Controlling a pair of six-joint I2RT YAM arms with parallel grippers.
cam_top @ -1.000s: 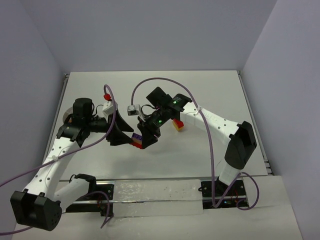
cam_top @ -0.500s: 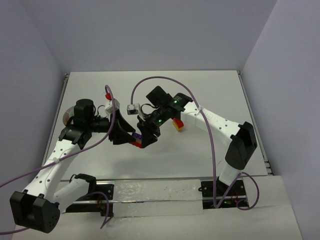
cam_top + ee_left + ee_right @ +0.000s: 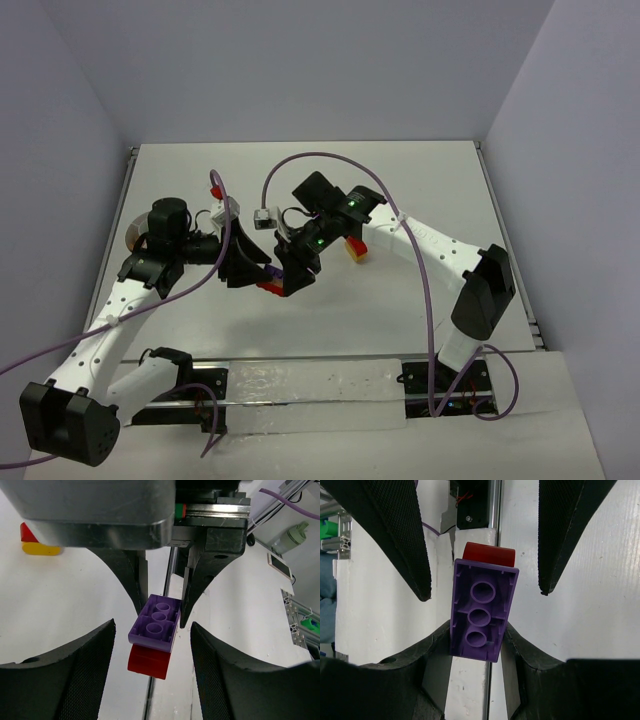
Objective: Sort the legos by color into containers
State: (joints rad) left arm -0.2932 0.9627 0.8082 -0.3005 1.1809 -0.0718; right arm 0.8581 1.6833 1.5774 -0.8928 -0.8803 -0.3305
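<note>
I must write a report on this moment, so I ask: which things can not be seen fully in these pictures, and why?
1. white tub: top view, the left arm covers most of it; contents hidden.
2. red brick: right wrist view, the purple brick covers most of it.
3. red-and-yellow brick: left wrist view, the camera housing cuts it off.

1. The purple brick (image 3: 155, 622) is one even violet, and a plain red brick (image 3: 148, 661) is stuck against it.
2. Another brick (image 3: 354, 250), near the middle of the white table (image 3: 400, 180), is red and yellow.
3. The left gripper (image 3: 152, 635) is black, and its fingers (image 3: 80, 675) carry a fine mesh pattern.
4. The right gripper (image 3: 476, 645) is black too.
5. Both arms (image 3: 110, 320) are white with black joints, and the cable (image 3: 425, 300) is purple.
</note>
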